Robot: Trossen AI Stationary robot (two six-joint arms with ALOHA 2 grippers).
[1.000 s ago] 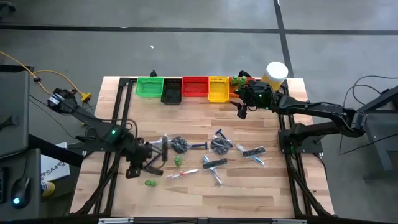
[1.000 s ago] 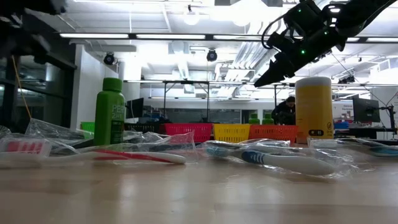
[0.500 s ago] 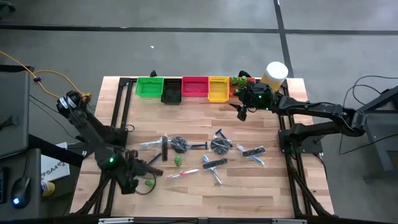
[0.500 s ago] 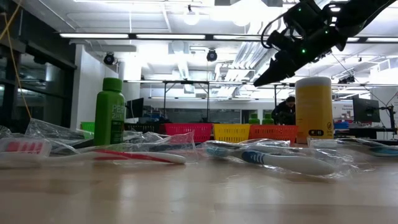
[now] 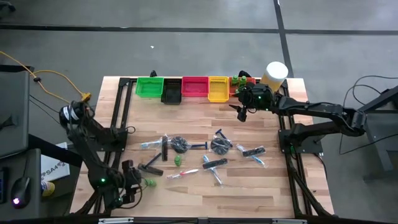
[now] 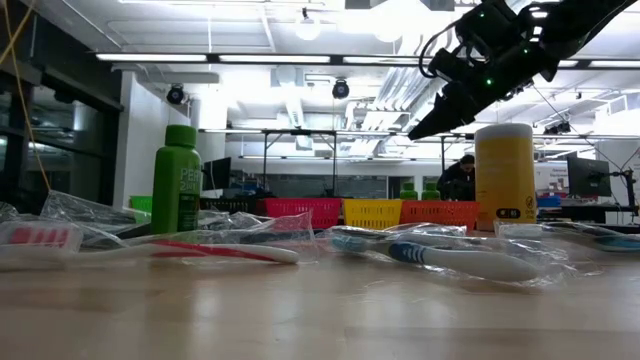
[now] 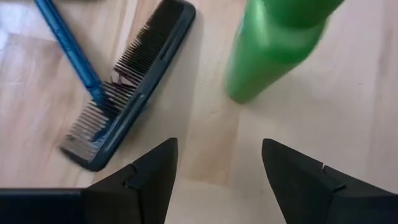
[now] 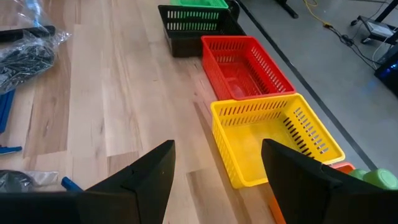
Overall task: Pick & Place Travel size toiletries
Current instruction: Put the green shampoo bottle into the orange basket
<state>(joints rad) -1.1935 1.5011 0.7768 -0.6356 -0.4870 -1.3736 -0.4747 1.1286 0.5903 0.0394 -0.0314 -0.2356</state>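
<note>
The travel size toiletries lie scattered over the middle of the wooden table: a small green bottle [image 5: 149, 182] [image 7: 273, 43], a black comb [image 5: 152, 167] [image 7: 130, 93], a second green bottle [image 5: 178, 160], wrapped toothbrushes [image 5: 214, 165] and dark round discs [image 5: 180, 145]. My left gripper [image 5: 138, 181] [image 7: 217, 146] is open near the table's near left corner. It points down at bare wood just short of the green bottle, with the comb to one side. My right gripper [image 5: 240, 113] [image 8: 217, 146] hangs open above the far side of the table, in front of the bins.
Green [image 5: 149, 87], black [image 5: 171, 93], red [image 5: 194, 87] and yellow [image 5: 217, 88] [image 8: 273, 134] bins stand in a row along the far edge. A pale-yellow cylinder with a white lid [image 5: 275, 73] [image 6: 504, 178] stands at their right end. Bare wood lies along the near edge.
My left gripper has swung from beside the comb toward the table's near left corner and gone down, tipping more steeply downward. It now stands just left of the small green bottle. Nothing on the table has moved.
</note>
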